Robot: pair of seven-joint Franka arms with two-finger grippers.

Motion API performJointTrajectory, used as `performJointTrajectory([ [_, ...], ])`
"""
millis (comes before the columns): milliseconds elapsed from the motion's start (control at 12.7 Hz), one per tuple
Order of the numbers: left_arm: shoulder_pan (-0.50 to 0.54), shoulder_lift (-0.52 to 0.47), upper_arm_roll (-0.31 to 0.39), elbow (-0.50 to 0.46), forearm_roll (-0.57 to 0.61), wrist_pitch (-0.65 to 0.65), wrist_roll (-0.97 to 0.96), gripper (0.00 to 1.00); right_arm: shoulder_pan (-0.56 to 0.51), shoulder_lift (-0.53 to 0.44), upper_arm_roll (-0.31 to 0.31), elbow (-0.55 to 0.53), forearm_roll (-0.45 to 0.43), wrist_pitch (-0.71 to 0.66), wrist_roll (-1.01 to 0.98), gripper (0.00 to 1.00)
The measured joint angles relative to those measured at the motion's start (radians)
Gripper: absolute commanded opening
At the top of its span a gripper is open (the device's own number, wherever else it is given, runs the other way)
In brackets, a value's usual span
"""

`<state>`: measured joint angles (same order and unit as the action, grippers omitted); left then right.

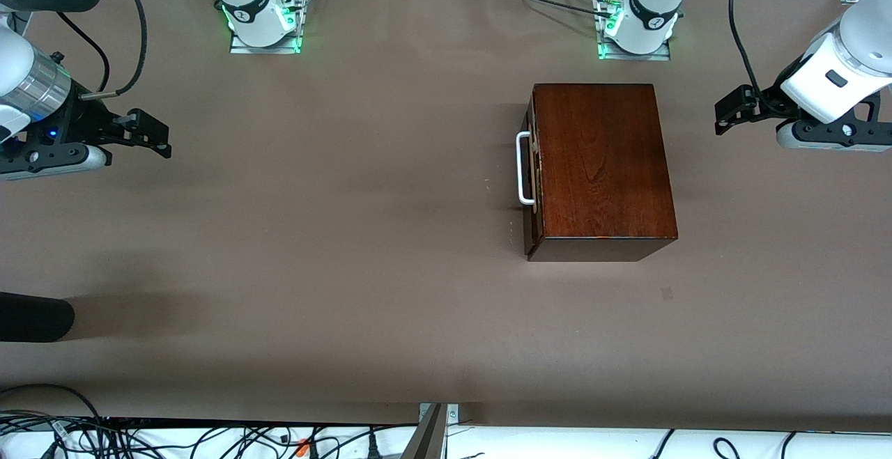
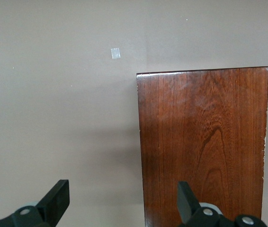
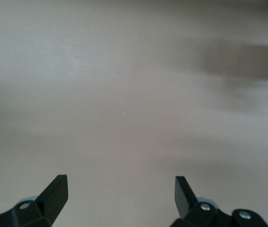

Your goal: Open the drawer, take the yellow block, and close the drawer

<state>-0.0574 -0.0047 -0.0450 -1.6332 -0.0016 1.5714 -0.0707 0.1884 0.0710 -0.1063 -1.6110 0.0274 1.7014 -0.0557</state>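
The glossy dark-wood box (image 1: 599, 159) stands on the brown table toward the left arm's end. Its drawer (image 1: 533, 187) is shut, and the white U-shaped handle (image 1: 521, 166) faces the right arm's end. The yellow block is not in view. My left gripper (image 1: 728, 112) hangs open and empty in the air beside the box, at the box's side away from the handle. In the left wrist view the box top (image 2: 205, 142) shows past the left gripper (image 2: 122, 189). My right gripper (image 1: 159, 135) is open and empty over bare table at the right arm's end, and it also shows in the right wrist view (image 3: 120, 182).
A black rounded object (image 1: 35, 316) juts in over the table's edge at the right arm's end, nearer to the front camera. A small pale tape square (image 1: 667, 293) lies on the table nearer to the front camera than the box. Cables (image 1: 209, 438) run along the near edge.
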Motion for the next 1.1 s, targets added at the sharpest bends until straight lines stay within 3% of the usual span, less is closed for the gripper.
performJointTrajectory([
  [1100, -0.011, 0.000, -0.021, 0.008, 0.000, -0.003, 0.000, 1.00, 0.000, 0.000, -0.004, 0.000, 0.000, -0.001, 0.000, 1.00],
])
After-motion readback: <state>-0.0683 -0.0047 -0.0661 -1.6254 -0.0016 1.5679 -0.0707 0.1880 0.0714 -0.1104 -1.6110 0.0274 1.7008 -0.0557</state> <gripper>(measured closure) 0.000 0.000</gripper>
